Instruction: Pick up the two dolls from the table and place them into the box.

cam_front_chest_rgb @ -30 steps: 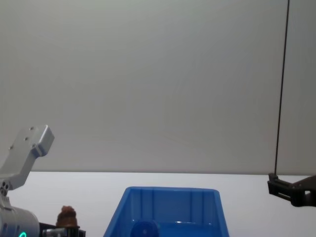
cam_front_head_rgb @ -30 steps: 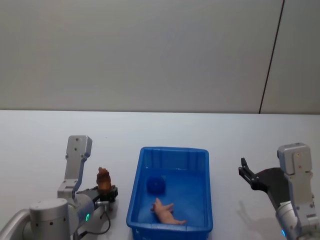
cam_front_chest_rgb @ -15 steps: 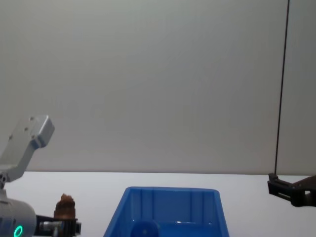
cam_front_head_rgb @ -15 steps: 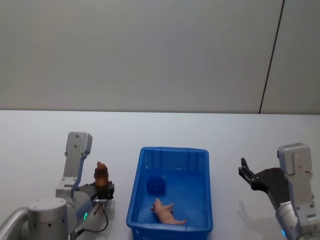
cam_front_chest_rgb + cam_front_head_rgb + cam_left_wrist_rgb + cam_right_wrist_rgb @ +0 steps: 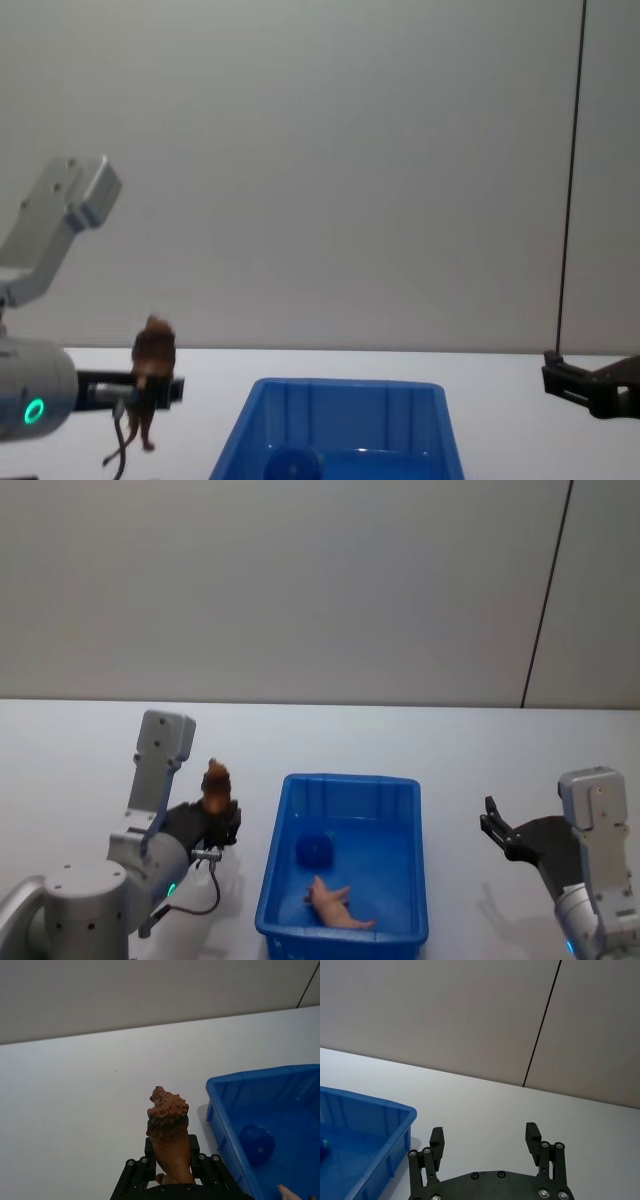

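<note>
Head view: box (image 5: 344, 924) holds blue doll (image 5: 311, 850); left pincer (image 5: 219, 818) clamps brown doll (image 5: 216, 783).

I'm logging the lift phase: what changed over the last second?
The left gripper, shut on the brown lion doll, rose off the table and edged toward the blue box. The open right gripper, the blue doll and the pink figure in the box stayed put.
</note>
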Available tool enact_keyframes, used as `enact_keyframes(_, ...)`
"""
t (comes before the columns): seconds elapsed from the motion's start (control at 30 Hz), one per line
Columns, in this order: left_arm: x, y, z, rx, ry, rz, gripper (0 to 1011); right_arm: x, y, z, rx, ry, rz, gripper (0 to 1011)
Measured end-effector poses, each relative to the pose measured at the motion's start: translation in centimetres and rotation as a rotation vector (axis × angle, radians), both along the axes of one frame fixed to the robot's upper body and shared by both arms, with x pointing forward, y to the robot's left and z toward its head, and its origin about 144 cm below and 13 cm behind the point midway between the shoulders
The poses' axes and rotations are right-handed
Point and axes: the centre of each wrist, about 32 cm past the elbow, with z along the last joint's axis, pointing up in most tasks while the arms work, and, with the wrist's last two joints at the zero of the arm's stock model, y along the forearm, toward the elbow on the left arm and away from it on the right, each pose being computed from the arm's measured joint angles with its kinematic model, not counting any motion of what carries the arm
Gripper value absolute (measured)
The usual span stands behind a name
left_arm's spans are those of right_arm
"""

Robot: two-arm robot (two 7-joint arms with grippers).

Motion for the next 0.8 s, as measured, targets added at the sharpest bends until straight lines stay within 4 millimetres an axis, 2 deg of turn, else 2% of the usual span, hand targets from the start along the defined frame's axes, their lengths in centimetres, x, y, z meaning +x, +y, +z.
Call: enact_keyframes(0.8, 0.0, 0.9, 1.8, -0.082, -0.23, -0.33, 360, 0.0, 0.0, 0.0, 0.0, 0.0, 0.0, 1001)
